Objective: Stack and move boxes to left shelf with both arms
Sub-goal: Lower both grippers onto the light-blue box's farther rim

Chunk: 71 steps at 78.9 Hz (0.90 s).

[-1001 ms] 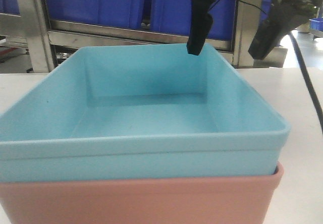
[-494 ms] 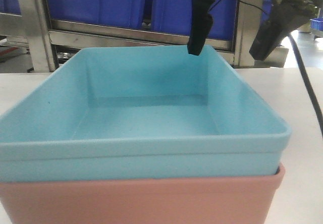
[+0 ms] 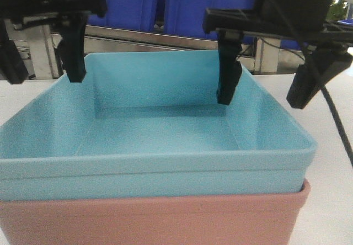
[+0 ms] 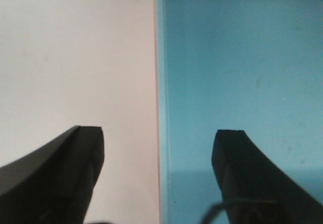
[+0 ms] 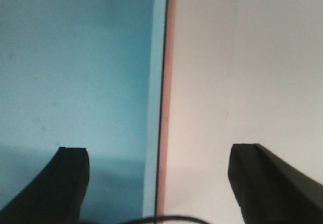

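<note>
The boxes sit nested on the worktop (image 3: 331,201), the sky-blue box (image 3: 165,129) inside the pink box (image 3: 154,217). Your left tool (image 3: 46,78) and right tool (image 3: 260,102) both stand wide open and hold nothing. Each straddles a side wall, one finger inside the blue box and one outside it. Lower both evenly until the fingers span both rims, then close together so the stack lifts level. There is open room at 3 and 9 o'clock. The steel rack (image 3: 138,35) with dark blue crates (image 3: 132,2) stands near at 12.

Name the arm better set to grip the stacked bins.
Right, marginally: left gripper and right gripper, both open, straddle side walls of the light blue bin, but the right one's fingers hang lower.
</note>
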Motion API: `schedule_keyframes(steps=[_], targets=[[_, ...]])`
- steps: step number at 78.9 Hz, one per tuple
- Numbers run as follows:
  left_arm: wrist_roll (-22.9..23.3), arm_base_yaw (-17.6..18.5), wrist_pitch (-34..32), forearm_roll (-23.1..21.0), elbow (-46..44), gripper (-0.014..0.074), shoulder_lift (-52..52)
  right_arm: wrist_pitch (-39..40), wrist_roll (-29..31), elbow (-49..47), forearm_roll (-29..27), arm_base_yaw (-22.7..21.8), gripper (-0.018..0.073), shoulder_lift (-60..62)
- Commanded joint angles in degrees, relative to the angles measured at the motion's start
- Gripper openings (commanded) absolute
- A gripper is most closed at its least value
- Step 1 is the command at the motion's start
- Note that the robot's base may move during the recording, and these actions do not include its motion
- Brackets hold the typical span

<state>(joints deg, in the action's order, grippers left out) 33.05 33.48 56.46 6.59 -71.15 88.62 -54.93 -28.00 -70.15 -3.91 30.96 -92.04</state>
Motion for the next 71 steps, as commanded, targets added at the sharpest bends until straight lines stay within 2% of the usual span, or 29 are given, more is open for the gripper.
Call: schedule_keyframes(steps=[1,8,20,48,59,71], targets=[[0.97,0.34,0.15,-1.91,-2.04,0.0366,0.44,2.32,-0.32,-1.00,0.56,-0.01,0.0612,0.53],[0.97,0.34,0.85,-4.08,-2.04,0.0366,2.31,2.66,-0.32,-1.06,0.56,-0.01,0.0612,-1.30],[0.97,0.34,0.57,-5.39,-1.80,0.0366,4.88,2.60,-0.21,-1.11,0.61,-0.01,0.0612,-3.82],[0.97,0.34,0.78,-5.18,0.42,0.0366,5.38,2.73,0.47,-1.49,2.46,-0.01,0.0612,-4.17],[0.97,0.34,0.32,-5.39,1.65,0.0366,5.38,0.83,-1.69,-2.39,2.46,-0.01,0.0612,-4.17],[0.97,0.34,-0.40,-5.63,1.65,0.0366,5.38,0.49,-2.93,-2.51,2.46,-0.01,0.0561,-4.17]])
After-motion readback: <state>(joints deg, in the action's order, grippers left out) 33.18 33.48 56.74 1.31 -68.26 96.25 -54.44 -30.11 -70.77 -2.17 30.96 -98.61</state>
